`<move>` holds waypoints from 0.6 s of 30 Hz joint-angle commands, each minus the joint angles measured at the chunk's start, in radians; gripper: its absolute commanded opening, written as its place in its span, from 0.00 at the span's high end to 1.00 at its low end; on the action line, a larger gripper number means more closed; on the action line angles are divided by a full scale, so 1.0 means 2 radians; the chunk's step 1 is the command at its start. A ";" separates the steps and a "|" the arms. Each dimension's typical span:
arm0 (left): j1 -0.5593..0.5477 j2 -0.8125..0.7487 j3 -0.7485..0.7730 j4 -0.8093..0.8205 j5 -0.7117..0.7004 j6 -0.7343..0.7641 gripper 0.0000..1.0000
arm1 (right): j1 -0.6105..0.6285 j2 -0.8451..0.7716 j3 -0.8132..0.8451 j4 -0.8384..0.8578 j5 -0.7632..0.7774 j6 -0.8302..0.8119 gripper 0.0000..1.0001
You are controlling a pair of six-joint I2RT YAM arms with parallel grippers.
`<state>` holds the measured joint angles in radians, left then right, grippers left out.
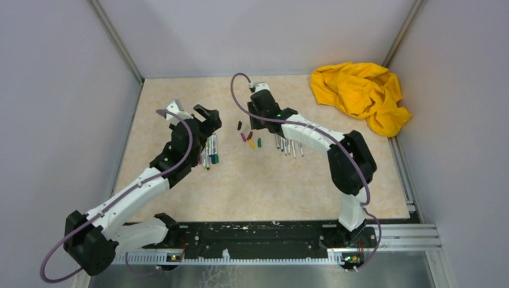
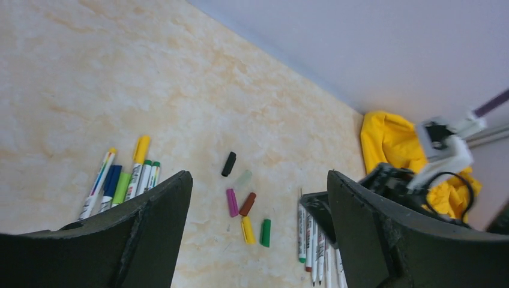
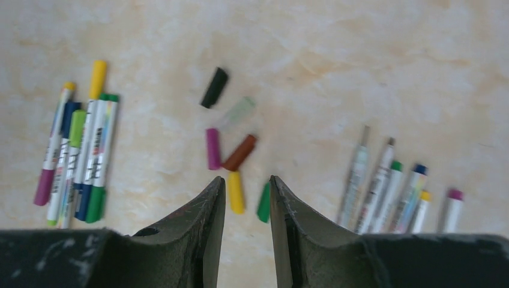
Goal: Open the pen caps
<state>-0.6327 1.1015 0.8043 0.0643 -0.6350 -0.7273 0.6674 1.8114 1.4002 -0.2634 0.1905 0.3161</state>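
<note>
The left tool (image 2: 258, 178) stood wide apart with nothing between its fingers, hovering above the worktop (image 2: 90, 72). The right tool (image 3: 246, 181) showed only a narrow gap between its fingers, and that gap was empty. The loose pen caps (image 2: 247, 204) lay on the worktop just ahead of the right tool's tips. A yellow cap (image 3: 235, 192) and a green cap (image 3: 264, 203) lay nearest the tips. Beyond them a purple cap (image 3: 212, 148) and a brown cap (image 3: 242, 151) lay close together. A pale translucent cap (image 3: 237, 112) and a black cap (image 3: 214, 87) lay farthest out. From the left wrist, the same cluster lay ahead, between the left tool's fingers. A bundle of capped pens (image 3: 78, 144) lay left of the right tool, a row of uncapped pens (image 3: 390, 192) to its right. A yellow cloth (image 1: 360, 93) lay crumpled well beyond the right tool
</note>
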 commanded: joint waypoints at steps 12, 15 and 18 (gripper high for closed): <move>0.000 -0.156 -0.055 -0.052 -0.120 -0.068 0.11 | 0.110 0.228 0.283 -0.090 -0.007 0.031 0.67; 0.000 -0.160 -0.057 -0.058 -0.120 -0.076 0.11 | 0.119 0.250 0.306 -0.097 -0.005 0.034 0.66; 0.000 -0.164 -0.060 -0.056 -0.121 -0.079 0.11 | 0.125 0.269 0.332 -0.107 -0.006 0.037 0.66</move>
<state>-0.6327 0.7940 0.7006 -0.0338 -0.8505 -0.8570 0.8982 2.3108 1.9606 -0.4488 0.1677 0.3702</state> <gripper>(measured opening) 0.887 0.336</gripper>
